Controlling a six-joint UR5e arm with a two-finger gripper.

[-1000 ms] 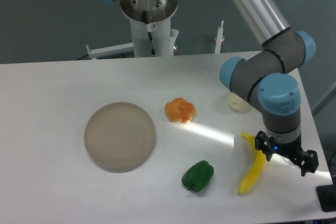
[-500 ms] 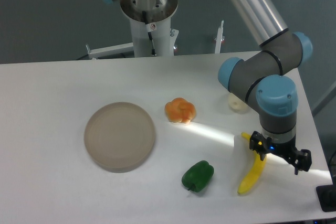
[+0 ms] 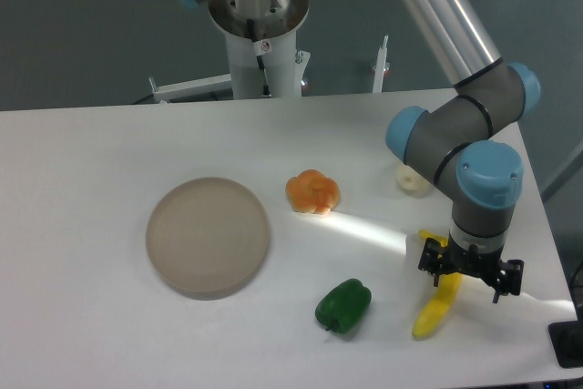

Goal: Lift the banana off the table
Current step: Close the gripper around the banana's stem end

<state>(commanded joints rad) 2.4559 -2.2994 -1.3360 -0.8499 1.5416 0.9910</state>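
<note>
The yellow banana (image 3: 434,312) lies on the white table (image 3: 91,179) near the front right, running from upper right to lower left. My gripper (image 3: 469,281) hangs slightly tilted over the banana's upper half and hides its middle. The fingers point away from the camera, but they are open; I cannot tell whether they touch the banana.
A green pepper (image 3: 343,306) lies left of the banana. An orange bun-like piece (image 3: 312,192) sits in the table's middle. A round beige plate (image 3: 208,237) lies to the left. A small pale object (image 3: 414,179) sits behind the arm near the right edge.
The gripper has moved left and turned, and now sits over the banana's upper half. The banana has not moved.
</note>
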